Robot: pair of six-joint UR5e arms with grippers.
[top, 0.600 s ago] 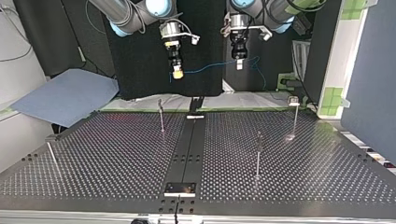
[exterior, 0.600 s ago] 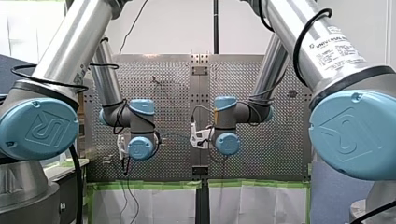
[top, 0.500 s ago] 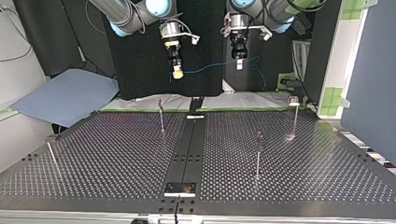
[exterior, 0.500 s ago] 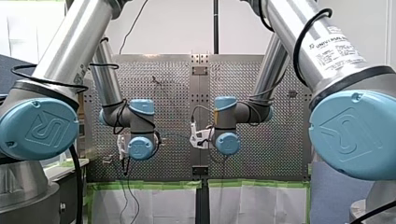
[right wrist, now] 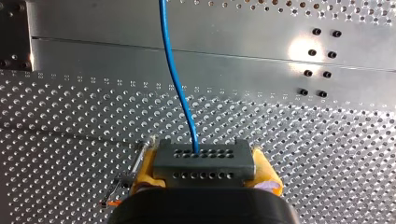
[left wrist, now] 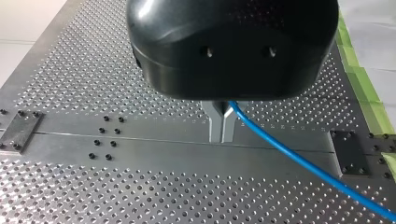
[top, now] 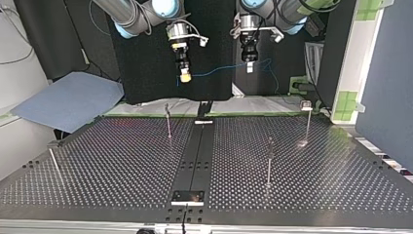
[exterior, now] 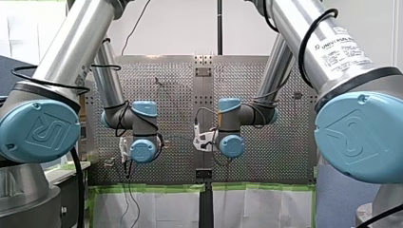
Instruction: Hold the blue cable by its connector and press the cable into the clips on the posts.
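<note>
**Blue cable held in the air by both grippers**

In the front view you see both wrists over the table; the fingers are hidden. In the top view the blue cable hangs between the right gripper and the left gripper, well apart from the posts. In the left wrist view the metal fingers are closed on the cable. In the right wrist view the yellow pads clamp the grey connector.

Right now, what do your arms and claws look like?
My left arm and right arm are shiny silver tubes with round light-blue joint caps and looped black cables. The right one wears a printed label. My left claw is black with metal fingers; my right claw has yellow pads.
</note>
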